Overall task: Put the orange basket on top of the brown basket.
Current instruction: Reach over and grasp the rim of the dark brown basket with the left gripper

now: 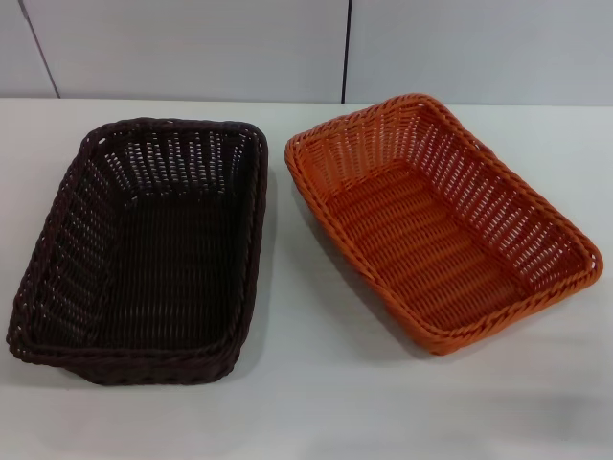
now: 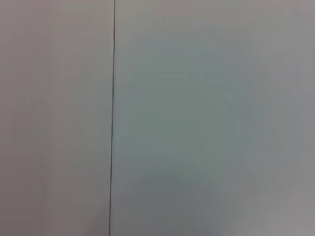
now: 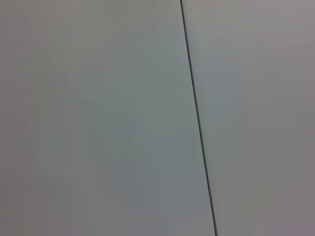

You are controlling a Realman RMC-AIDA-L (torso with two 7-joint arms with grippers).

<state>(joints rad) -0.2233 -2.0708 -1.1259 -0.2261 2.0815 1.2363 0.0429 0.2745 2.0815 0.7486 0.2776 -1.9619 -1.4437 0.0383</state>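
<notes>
Orange basket (image 1: pixel 442 222) sits right of frame on the desk (image 1: pixel 316 402), brown basket (image 1: pixel 144 249) left of frame, close but apart. Neither end effector in view; wrist views show only plain panels.

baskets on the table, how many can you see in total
2. The brown basket sits on the robot's left side of the table, the orange basket on its right, apart from it. Both look empty; no other shows.

Plain pale grey panelled surface (image 3: pixel 98 118), thin dark seam (image 3: pixel 198 118) (slightly slanted) crossing it edge to edge
</notes>
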